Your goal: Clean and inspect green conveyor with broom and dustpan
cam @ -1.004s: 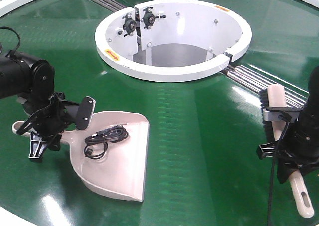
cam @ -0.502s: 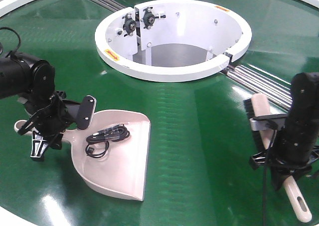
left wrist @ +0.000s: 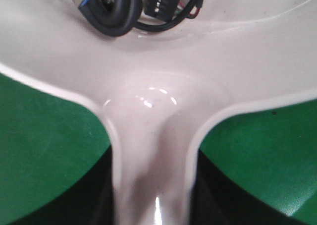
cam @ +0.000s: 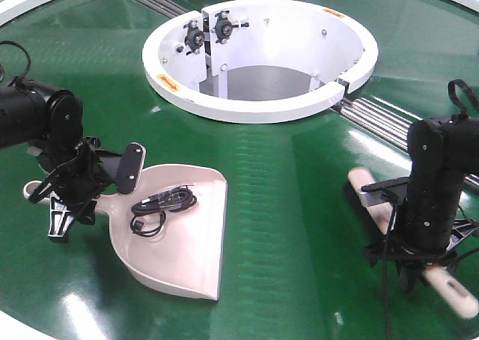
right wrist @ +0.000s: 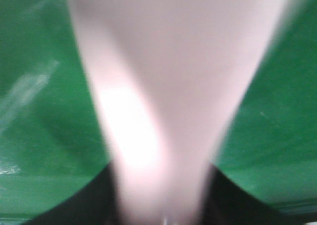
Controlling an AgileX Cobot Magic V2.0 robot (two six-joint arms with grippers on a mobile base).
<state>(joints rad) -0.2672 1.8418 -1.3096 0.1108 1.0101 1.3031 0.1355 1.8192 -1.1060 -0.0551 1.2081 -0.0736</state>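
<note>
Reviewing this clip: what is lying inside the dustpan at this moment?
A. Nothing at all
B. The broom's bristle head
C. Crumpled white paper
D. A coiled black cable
D: a coiled black cable sits on the floor of the dustpan near its handle end, and the left wrist view shows it there too.

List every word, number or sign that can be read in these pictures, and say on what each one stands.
No text can be read.
Front sticker, yellow-orange, on the white ring: too small to read.
Rear sticker, on the ring's top rim: too small to read.
The dustpan, the cable in it and the broom: no writing visible.
</note>
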